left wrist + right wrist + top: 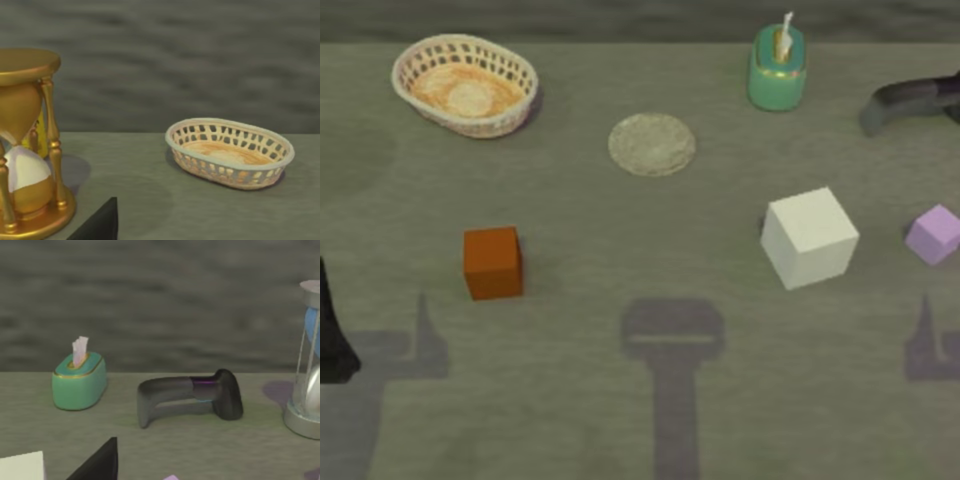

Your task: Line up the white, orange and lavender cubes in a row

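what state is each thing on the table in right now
large off-white cube: resting free, right of centre
dark rust-orange cube: resting alone, left side
small pale lavender cube: resting apart, right of the white one
woven oval basket: upright, empty
green tissue box: upright, tissue sticking out

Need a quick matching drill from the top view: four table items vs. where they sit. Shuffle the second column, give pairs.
Things:
1. orange cube
2. lavender cube
3. wicker basket
4. tissue box

Places:
A. right edge, beside the white cube
B. far left corner
C. left half, standing alone
D. far side, right of the round mat

Pairs: 1-C, 2-A, 3-B, 4-D
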